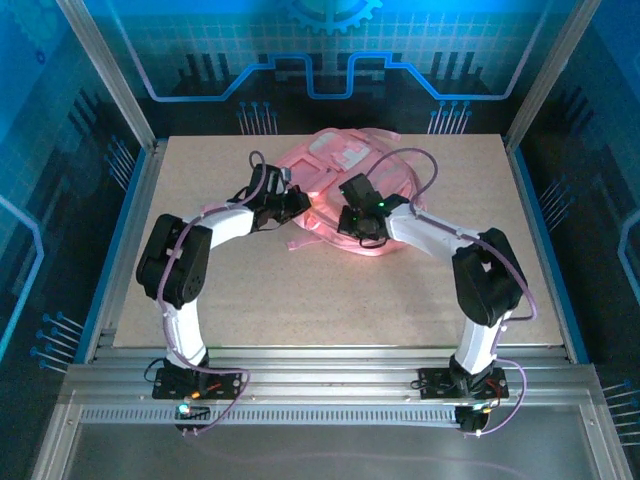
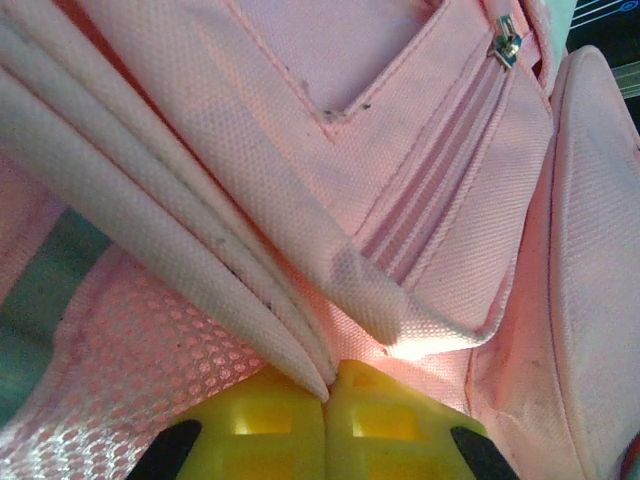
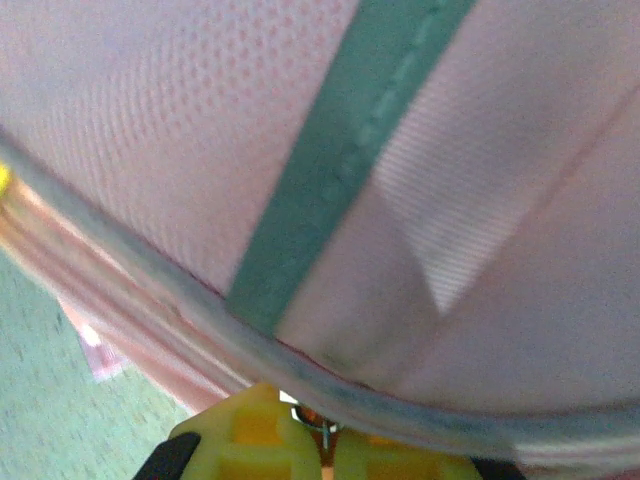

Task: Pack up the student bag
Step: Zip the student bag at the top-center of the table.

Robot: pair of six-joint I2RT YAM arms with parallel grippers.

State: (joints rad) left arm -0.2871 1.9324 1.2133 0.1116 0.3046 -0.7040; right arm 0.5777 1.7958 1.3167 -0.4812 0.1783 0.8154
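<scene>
The student bag (image 1: 335, 165) is a large, soft pink fabric backpack lying flat at the 12 o'clock end of the counter (image 1: 300, 300), with both arms reaching in to it. A thin pink strap (image 1: 298, 243) trails from its near edge toward 7 o'clock. On its upper face sits a pale panel (image 1: 347, 152), too small in the top view for any marking to be read.

The left end effector (image 1: 292, 205) meets the bag at its 8 o'clock side, and the right end effector (image 1: 352, 228) meets it at 6 o'clock.

The left wrist view gives the weave up close. There are stitched pocket folds in lighter pink, a glossy mesh panel (image 2: 150, 345) at 8 o'clock, and a small metal zip pull (image 2: 507, 42) at 1 o'clock. The yellow fingers (image 2: 265, 425) are closed together, pinching a folded edge of the bag's fabric.

The right wrist view is blurred. It shows a teal stripe (image 3: 340, 170) running across pink cloth, and a grey piped rim (image 3: 150, 270) curving from 9 o'clock to 4 o'clock. The yellow fingers (image 3: 250, 435) there are shut against that rim, with a small metal piece (image 3: 315, 425) between their tips; what it is cannot be told.
</scene>
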